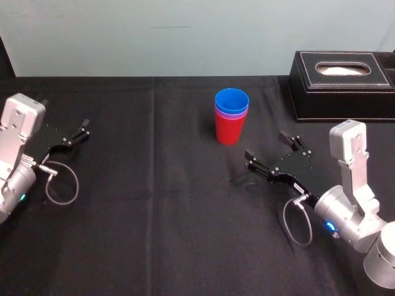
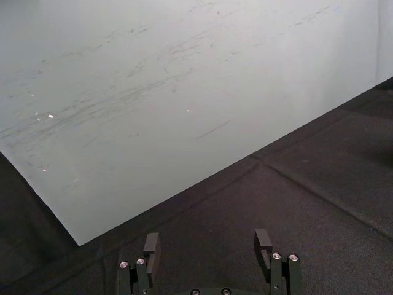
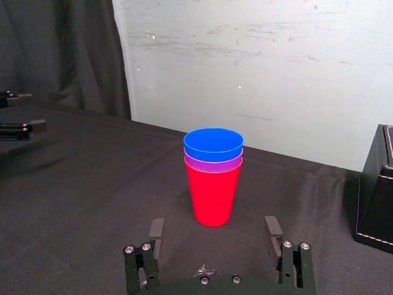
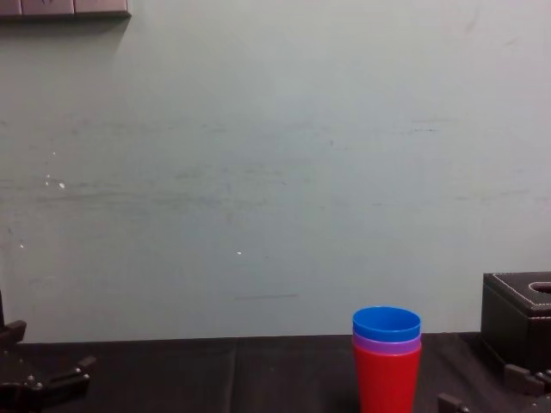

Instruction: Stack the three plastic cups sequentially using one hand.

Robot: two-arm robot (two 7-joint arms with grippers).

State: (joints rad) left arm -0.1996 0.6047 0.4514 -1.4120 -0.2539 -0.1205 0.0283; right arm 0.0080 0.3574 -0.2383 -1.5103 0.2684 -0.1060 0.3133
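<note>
The three plastic cups stand nested in one upright stack point(image 1: 231, 117) near the table's middle: the red cup point(image 3: 212, 195) at the bottom, the purple cup point(image 3: 213, 162) inside it, the blue cup point(image 3: 213, 144) on top. The same stack point(image 4: 386, 357) appears in the chest view. My right gripper point(image 1: 271, 153) hovers open a short way to the right of the stack and nearer to me, with nothing between its fingers point(image 3: 155, 232). My left gripper point(image 1: 80, 132) rests open at the far left of the table, its fingers point(image 2: 151, 246) empty.
A black stitched tissue box point(image 1: 342, 83) sits at the back right, close behind my right arm. Black cloth point(image 1: 154, 203) covers the table, and a pale wall point(image 4: 258, 172) rises behind it.
</note>
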